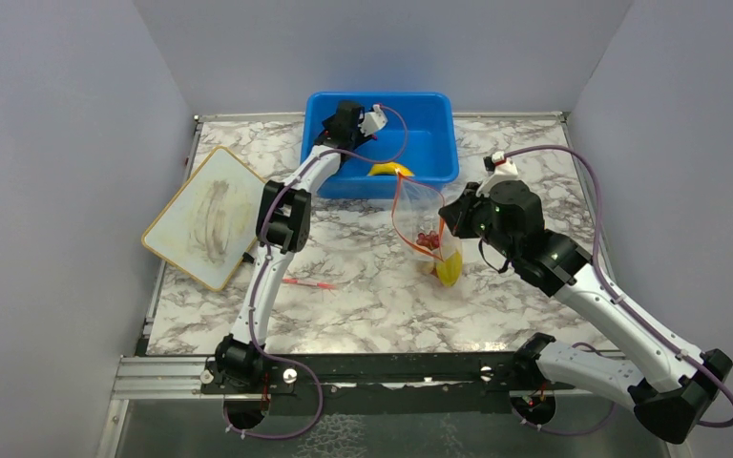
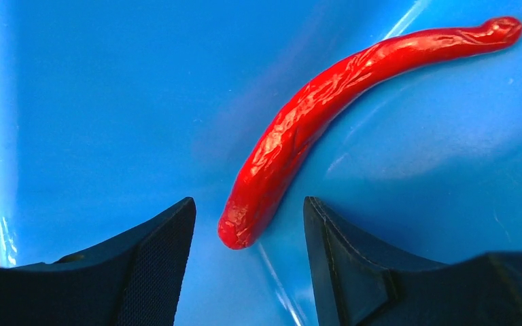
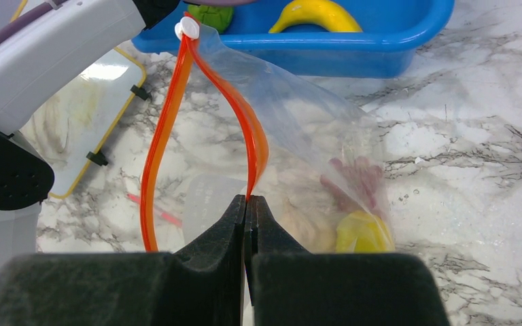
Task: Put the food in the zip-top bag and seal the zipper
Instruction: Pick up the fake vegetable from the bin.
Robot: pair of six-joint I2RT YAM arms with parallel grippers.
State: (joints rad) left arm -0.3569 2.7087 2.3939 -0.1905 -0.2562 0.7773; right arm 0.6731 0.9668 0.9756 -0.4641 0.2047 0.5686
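I read L gripper (image 2: pixel 248 204) partly open inside blue tub (image 2: pixel 109 102), red chili (image 2: pixel 312 109) tip between jaws, ungripped. R gripper (image 3: pixel 246 204) pinched tight on zipper (image 3: pixel 166 115); zip-top bag (image 3: pixel 299 115) near tub, over table (image 3: pixel 482 136).

1. The top external camera hangs above and behind the arm bases at the near edge of the tabletop (image 1: pixel 363 305). It faces down toward the far edge from well off and takes in the whole surface.
2. The left wrist camera sits very close inside the blue tub (image 2: pixel 109 102), looking past its left pincer (image 2: pixel 248 204) at the tub's floor.
3. The right wrist camera rides well above the tabletop. It faces the far edge over its right pincer (image 3: pixel 246 204), with the zip-top bag (image 3: pixel 299 115) close in front.
4. The top and right wrist views share the bag, the tub and the banana (image 3: pixel 316 13). The left wrist view shares only the tub.
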